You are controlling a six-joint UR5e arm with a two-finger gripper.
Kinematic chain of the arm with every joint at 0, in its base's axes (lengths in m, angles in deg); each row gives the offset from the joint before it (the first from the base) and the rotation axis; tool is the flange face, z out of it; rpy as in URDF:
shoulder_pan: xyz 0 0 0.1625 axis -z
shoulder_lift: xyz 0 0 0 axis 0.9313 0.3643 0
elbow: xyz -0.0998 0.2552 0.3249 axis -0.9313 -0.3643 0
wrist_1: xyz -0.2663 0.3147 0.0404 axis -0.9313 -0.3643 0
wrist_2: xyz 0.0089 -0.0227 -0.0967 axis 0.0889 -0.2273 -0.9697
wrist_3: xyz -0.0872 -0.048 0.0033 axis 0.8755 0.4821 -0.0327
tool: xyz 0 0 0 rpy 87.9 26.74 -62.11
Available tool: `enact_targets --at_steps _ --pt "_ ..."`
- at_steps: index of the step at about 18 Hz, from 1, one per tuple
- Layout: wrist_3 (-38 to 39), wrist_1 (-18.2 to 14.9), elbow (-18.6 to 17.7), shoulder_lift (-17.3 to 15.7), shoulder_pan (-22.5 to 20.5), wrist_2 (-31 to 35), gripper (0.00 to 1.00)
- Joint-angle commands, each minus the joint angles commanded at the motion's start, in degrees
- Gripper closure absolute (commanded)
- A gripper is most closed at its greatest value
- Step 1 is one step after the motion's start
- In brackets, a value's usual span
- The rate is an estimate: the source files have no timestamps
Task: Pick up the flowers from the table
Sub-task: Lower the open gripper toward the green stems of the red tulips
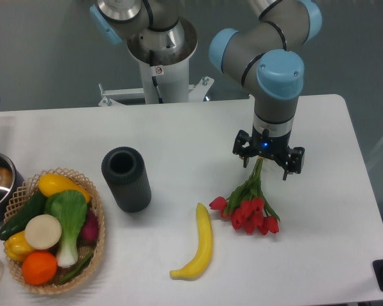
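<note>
The flowers [249, 209] are seen on the table [198, 134], red heads fanned out low and green stems running up under the gripper [260, 164], which is positioned directly over the stem ends; its fingers are open, not closed on the stems. Just left of the flowers a yellow banana [200, 245] is laid, further left a dark ribbed cylinder [126, 178] is stood upright, and beyond that a wicker basket [97, 250] of vegetables is placed.
</note>
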Motion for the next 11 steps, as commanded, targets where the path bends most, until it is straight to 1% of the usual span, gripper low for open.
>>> enact_targets --at_steps 6,7,10,11 --pt "0.2 0.2 -0.8 0.4 -1.3 -0.3 0.00" --pt "0.3 0.8 -1.1 0.6 -1.8 -0.3 0.00" --pt "0.1 4.8 -3.5 1.4 -2.5 -0.2 0.00" --pt "-0.1 5.4 -3.7 1.6 -2.9 -0.2 0.00"
